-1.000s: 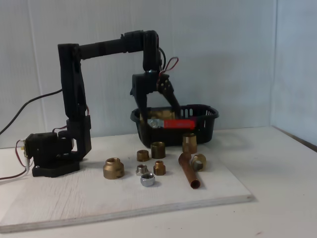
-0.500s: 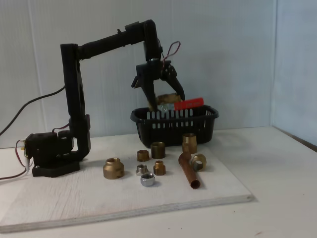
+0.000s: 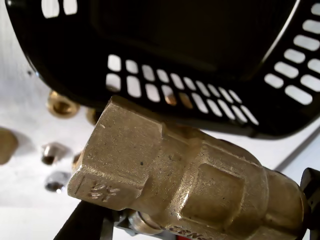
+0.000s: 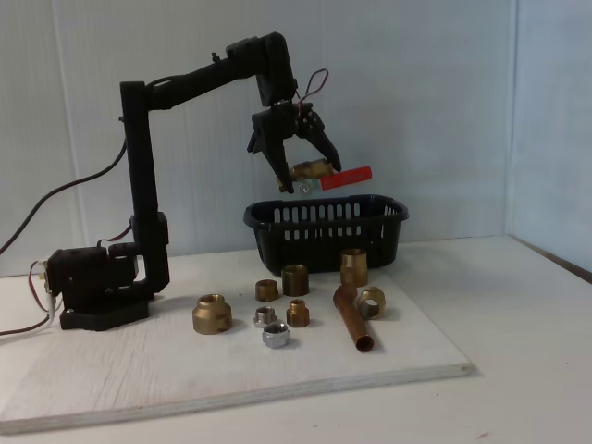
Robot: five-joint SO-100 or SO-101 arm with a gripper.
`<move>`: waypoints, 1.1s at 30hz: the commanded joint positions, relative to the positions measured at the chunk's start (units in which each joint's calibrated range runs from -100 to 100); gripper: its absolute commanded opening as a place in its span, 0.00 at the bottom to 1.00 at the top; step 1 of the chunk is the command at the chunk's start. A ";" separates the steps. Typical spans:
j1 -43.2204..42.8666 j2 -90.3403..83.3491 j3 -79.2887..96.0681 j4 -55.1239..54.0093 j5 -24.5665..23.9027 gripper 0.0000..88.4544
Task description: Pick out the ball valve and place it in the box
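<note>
We record that the black arm has lifted since a second ago, when its load hung low in front of the black slotted plastic basket point(image 4: 326, 231); the load now hangs clear above the rim. The gripper point(image 4: 310, 174) fingers are clamped on the brass ball valve with red lever handle point(image 4: 326, 173), whose brass body point(image 3: 185, 180) looms close in the wrist view.

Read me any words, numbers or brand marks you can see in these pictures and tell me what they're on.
Raised mark on the end face of the ball valve, wrist view: blurred, not readable.
Red lettering at the valve's lower edge, wrist view: cut off by the frame, not readable.
Box, fittings and arm in the fixed view: no text to be made out.
</note>
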 commanded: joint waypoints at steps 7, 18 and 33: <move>-5.52 -1.27 -4.02 0.08 -1.31 0.20; -5.30 9.84 -4.74 -7.06 -1.31 0.20; -7.07 11.79 -5.55 -8.61 -1.21 0.20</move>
